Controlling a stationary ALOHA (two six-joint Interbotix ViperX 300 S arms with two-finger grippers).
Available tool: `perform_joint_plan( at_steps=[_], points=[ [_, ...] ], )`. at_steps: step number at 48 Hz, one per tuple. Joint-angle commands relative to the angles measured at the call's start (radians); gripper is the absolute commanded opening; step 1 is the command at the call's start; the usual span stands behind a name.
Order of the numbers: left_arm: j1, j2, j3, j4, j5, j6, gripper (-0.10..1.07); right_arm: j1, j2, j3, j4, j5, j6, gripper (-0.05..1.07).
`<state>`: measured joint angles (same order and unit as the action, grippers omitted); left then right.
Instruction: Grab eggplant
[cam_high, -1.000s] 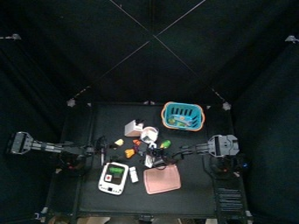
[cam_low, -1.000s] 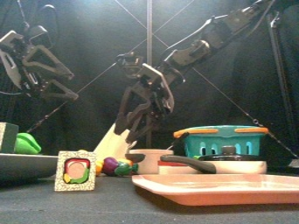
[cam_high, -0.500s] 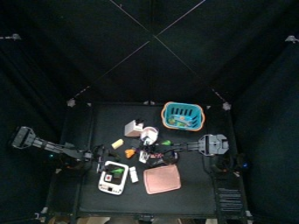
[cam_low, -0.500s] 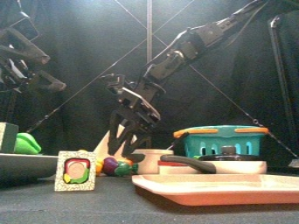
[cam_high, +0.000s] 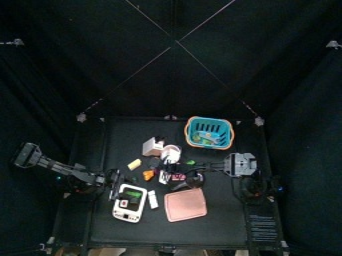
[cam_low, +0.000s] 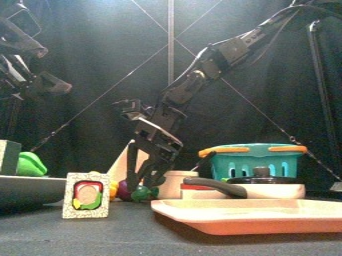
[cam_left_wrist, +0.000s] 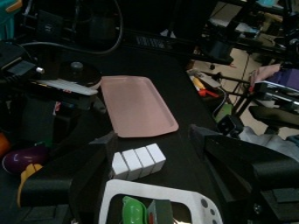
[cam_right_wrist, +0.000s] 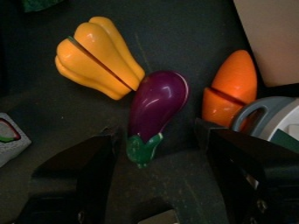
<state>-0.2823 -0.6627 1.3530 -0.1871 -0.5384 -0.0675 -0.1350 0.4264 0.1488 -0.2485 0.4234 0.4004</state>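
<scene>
**Right gripper poised over the eggplant, grasp not yet made**

Your right gripper (cam_right_wrist: 152, 188) is spread nearly as wide as it goes and holds nothing. In the right wrist view its two jaws stand on either side of the eggplant (cam_right_wrist: 156, 105), which lies flat on the counter (cam_right_wrist: 47, 114), green stem end toward the camera. A yellow squash (cam_right_wrist: 100, 59) lies just beside it on one side and an orange carrot (cam_right_wrist: 230, 87) near it on the other.

From the front, the right arm slants down into the cluster of toy food, the gripper (cam_low: 144, 172) low over the counter.

So the approach looks largely done. What is left, as I judge it: lower onto the eggplant, close, and lift it clear without catching its neighbours.

Your left gripper (cam_left_wrist: 149, 188) hangs open and empty at the counter's left side, by a white toy cooktop.
</scene>
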Motion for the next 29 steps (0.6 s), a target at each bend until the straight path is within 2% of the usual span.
perform_joint_plan(
  at_steps=[1,29],
  points=[
    [-0.003,0.002,-0.023,0.002,-0.008,0.002,0.99,-0.006,-0.021,-0.025,-0.002,-0.002,0.003,0.97],
    [-0.003,0.002,-0.017,0.000,-0.009,0.002,0.99,-0.006,0.021,-0.060,-0.003,-0.003,0.002,0.96]
  ],
)
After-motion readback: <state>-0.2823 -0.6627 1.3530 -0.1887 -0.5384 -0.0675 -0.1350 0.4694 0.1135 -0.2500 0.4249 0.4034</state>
